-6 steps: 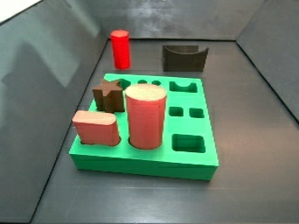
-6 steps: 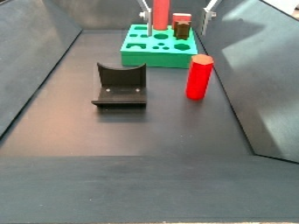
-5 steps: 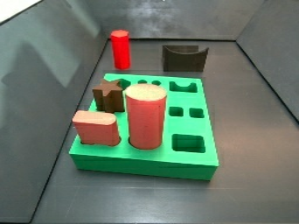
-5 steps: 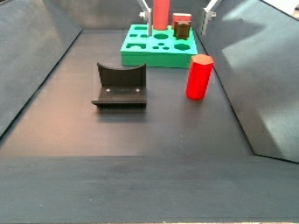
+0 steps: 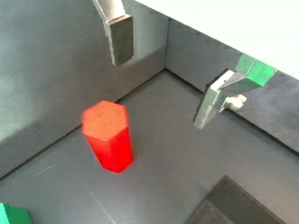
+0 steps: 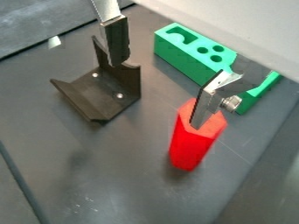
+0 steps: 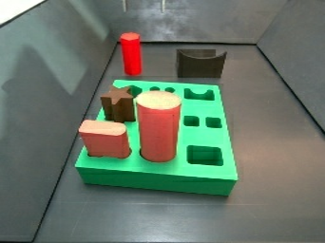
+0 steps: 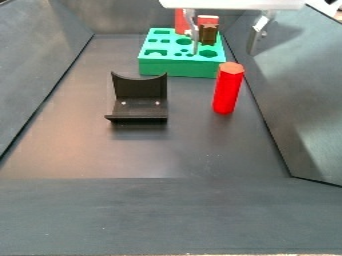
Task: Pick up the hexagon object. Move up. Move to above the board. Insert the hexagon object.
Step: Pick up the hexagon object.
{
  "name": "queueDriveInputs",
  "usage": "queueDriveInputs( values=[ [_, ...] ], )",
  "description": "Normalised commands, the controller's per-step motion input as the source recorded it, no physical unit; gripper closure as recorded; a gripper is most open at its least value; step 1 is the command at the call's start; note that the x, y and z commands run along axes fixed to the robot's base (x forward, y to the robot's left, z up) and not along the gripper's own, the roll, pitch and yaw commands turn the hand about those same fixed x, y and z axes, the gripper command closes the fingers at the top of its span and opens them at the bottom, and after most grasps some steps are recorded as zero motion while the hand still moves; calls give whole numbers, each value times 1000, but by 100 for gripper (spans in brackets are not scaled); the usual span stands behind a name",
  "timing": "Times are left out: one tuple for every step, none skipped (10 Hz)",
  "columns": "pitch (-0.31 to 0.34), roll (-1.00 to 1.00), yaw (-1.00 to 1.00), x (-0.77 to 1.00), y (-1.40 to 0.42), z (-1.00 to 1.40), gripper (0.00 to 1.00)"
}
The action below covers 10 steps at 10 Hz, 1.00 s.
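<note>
The hexagon object [image 8: 229, 88] stood upright on the bench [image 8: 160, 150], apart from the board [image 8: 183, 55] and beside the fixture [image 8: 136, 97]. The gripper [image 5: 163, 74] hung above it, jaws spread wide and holding nothing, fingers [image 6: 115, 42] clear of the post.

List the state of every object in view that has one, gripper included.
gripper: open, empty, above the floor, over the hexagon object.
hexagon object: upright on the floor, not grasped, off the board.
board: flat on the floor, several holes free.
large pink cylinder: upright in the board.
low pink block: seated at a board corner.
brown piece: standing in the board.
dark grey U-shaped block: on the floor, apart from the board.
</note>
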Motion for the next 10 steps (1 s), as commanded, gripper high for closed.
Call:
queueDriveInputs(
  values=[
    [-271, -60, 0, -263, -123, -200, 0],
    [-307, -87, 0, -171, -126, -149, 0],
    [-334, -99, 0, -111, -137, -149, 0],
    [-344, -96, 0, -134, -140, -140, 0],
    [-323, -69, 23, -123, -180, -163, 0],
    [-340, -74, 29, -149, -171, -177, 0],
    [-337, -79, 91, -106, -97, -200, 0],
    [-303, -67, 86, -69, -89, -217, 0],
    [-290, -39, 66, -111, -103, -271, 0],
    [-284, -37, 77, -97, -103, -291, 0]
  ],
)
